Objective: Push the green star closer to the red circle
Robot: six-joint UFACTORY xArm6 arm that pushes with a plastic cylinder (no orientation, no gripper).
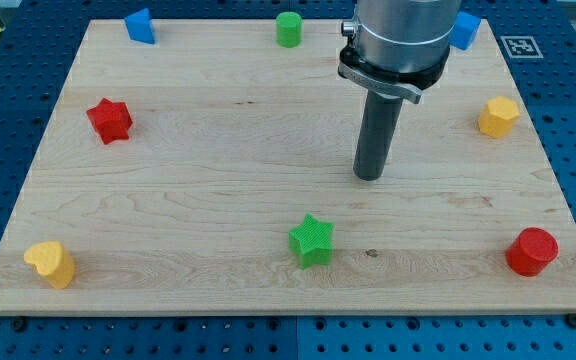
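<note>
One bare stretch separates green star [312,241] from edge-hugging red circle [532,251]; my tip [369,177], clawless, above.

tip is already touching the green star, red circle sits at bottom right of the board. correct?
Not quite. In the camera view my tip stands apart from the green star, above it and slightly to the view's right, with bare board between them. The red circle does sit at the board's bottom right.

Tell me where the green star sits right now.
The green star lies near the board's bottom edge, about mid-width, well left of the red circle, with my tip above it, slightly to the view's right.
</note>
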